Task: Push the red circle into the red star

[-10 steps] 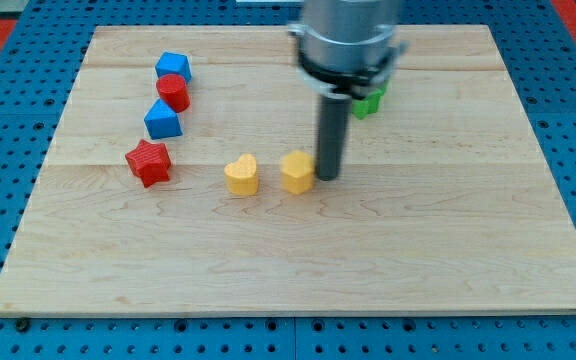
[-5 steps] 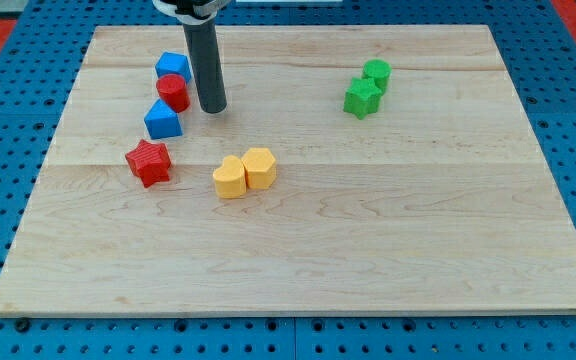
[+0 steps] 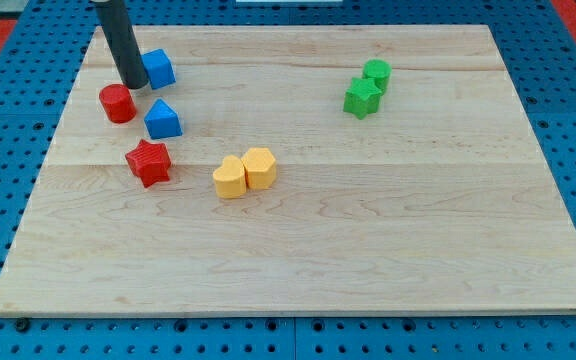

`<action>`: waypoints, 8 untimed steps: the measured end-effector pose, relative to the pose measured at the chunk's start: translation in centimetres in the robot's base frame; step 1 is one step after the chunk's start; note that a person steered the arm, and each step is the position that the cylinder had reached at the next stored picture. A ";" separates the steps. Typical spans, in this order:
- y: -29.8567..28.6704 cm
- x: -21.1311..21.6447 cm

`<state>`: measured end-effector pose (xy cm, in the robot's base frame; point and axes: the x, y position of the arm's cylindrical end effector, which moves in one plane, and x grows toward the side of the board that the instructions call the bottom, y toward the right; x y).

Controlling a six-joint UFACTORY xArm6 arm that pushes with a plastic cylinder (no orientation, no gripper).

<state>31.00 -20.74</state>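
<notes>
The red circle (image 3: 118, 103) lies near the board's upper left. The red star (image 3: 149, 162) lies below and a little right of it, a short gap apart. My tip (image 3: 131, 84) is just above and right of the red circle, close to its upper right edge, between it and a blue block (image 3: 158, 69). A second blue block (image 3: 163, 120) sits right of the red circle, above the red star.
Two yellow blocks (image 3: 244, 172) touch each other near the board's middle. Two green blocks (image 3: 367, 88) touch at the upper right. The wooden board (image 3: 368, 250) lies on a blue pegboard surface.
My tip moved left from the yellow blocks to the upper left. The right yellow block was pushed against the left one. The red circle slid left and down, away from the blue blocks.
</notes>
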 end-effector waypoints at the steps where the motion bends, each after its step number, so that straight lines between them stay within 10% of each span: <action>1: -0.7 5.4; 5: -9.6 7.0; 8: -4.7 13.7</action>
